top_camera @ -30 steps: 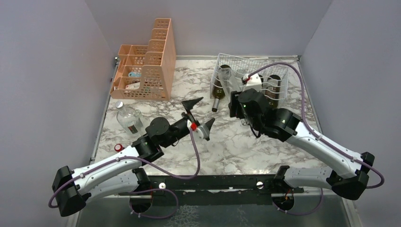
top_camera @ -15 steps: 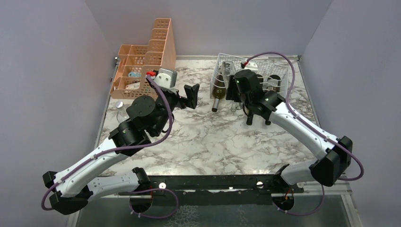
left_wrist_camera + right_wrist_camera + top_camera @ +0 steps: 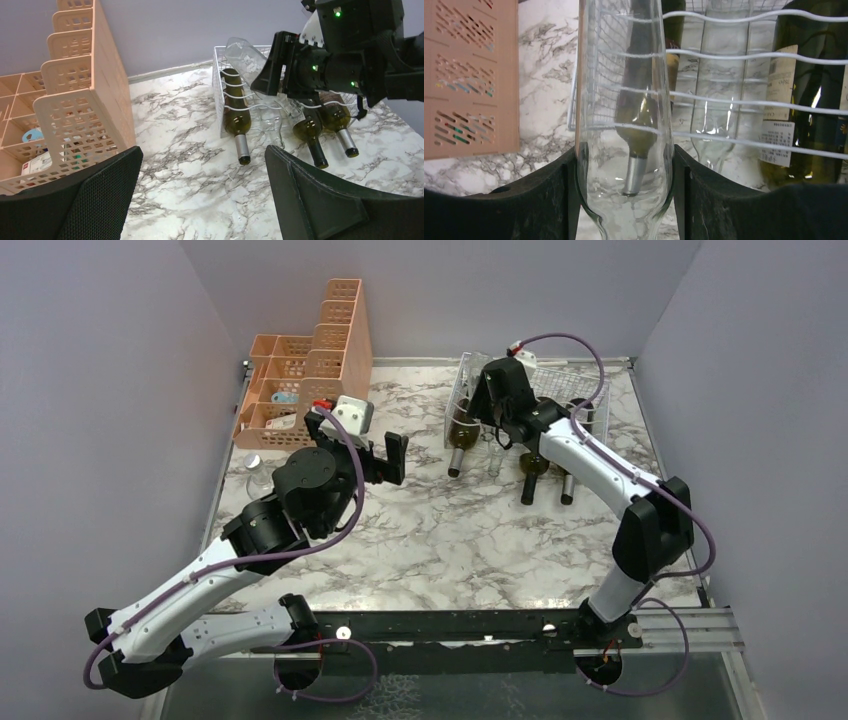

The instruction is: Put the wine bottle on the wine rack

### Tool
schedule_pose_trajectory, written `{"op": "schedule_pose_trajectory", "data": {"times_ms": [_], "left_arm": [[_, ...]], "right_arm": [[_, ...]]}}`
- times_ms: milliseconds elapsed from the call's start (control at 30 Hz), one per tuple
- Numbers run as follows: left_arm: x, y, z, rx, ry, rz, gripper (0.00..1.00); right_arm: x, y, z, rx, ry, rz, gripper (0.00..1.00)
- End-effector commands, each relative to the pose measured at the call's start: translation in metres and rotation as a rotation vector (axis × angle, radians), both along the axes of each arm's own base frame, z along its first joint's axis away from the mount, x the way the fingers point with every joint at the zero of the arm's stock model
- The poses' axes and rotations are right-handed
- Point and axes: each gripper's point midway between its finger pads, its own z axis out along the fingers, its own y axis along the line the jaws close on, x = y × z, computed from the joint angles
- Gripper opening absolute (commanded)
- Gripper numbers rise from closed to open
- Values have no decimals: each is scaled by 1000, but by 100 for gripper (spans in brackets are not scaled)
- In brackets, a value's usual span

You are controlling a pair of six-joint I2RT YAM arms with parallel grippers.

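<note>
gripping a smooth, clear glass wine bottle [image 3: 624,125] between the matte black fingers [image 3: 549,200] of the right gripper [image 3: 624,197], jaws standing partway apart and pressing on both sides of the rounded body. holding that bottle tilted in the air over the left end of the wine rack [image 3: 219,100], a thin white wire frame with a grid back and wavy cradle rows, sitting at the far right of the veined marble table [image 3: 190,150]. lying in the cradles already: three dark green glass bottles [image 3: 235,117], capped necks poking out toward the near edge, and what is probably a second clear bottle [image 3: 272,125] between them, hard to separate from the wires and reflections. bending and blurring everything behind the held glass in the right wrist view, with the bottle's top and base cut off at the frame edges there. spreading the left gripper [image 3: 200,195] fully wide, textured black pads [image 3: 100,200] clasping nothing, hovering above bare marble between the rack and the peach perforated plastic organizer [image 3: 85,95], a stepped stack of square bins. hiding most of a small clear bottle [image 3: 255,475] behind the left arm in the top view.
</note>
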Motion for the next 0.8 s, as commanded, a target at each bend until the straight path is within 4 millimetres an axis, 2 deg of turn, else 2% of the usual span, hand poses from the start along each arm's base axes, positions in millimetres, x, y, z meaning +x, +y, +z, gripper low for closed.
{"op": "schedule_pose_trajectory", "data": {"times_ms": [0, 200, 467, 633, 700, 767], "left_arm": [[1, 5, -8, 20, 12, 25, 99], [3, 0, -15, 41, 23, 18, 99], [4, 3, -17, 47, 24, 32, 99], [4, 4, -18, 53, 24, 35, 99], [4, 3, -19, 54, 25, 34, 99], [4, 2, -19, 55, 25, 33, 99]], "right_arm": [[39, 15, 42, 116, -124, -19, 1], [58, 18, 25, 130, -96, -54, 1], [64, 17, 9, 139, -73, -98, 1], [70, 18, -9, 115, -41, -119, 2], [73, 19, -15, 106, -30, -122, 8], [75, 20, -20, 98, -18, -119, 21]]}}
